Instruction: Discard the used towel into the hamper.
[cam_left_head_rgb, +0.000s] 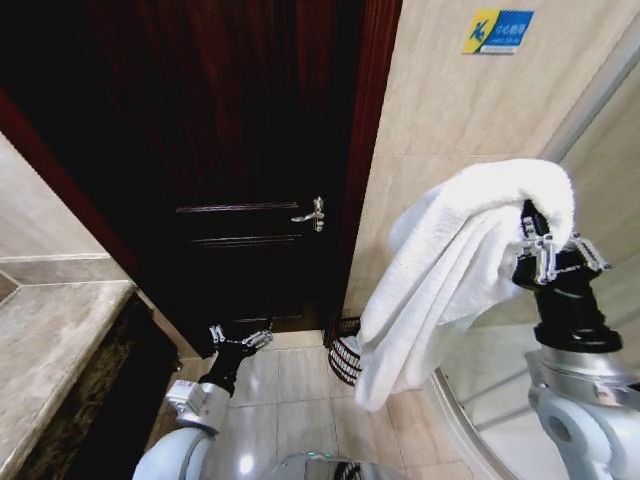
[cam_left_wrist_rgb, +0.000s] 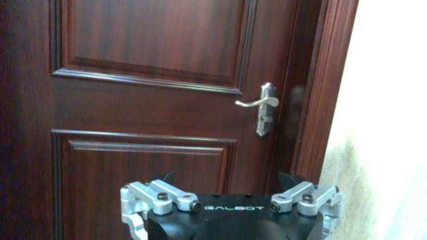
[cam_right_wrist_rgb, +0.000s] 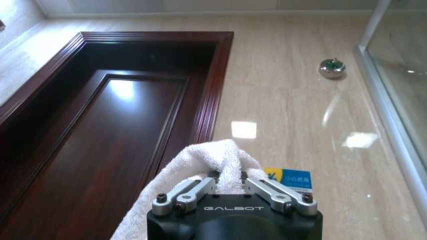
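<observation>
Wicker hamper (cam_left_head_rgb: 343, 360) on tiled floor (cam_left_head_rgb: 290, 390)

dim door (cam_left_head_rgb: 240, 150) | glare on tiled wall (cam_right_wrist_rgb: 243, 129) | edges warped

Both arms are glossy white shells ending in black wrist housings; the left gripper (cam_left_wrist_rgb: 230, 187) and right gripper (cam_right_wrist_rgb: 230, 182) have silver bolted linkages and white "GALBOT" lettering.

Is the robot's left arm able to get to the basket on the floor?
Probably yes. The left gripper hangs low and open before the door, with bare floor between it and the hamper, which the towel partly hides.
</observation>
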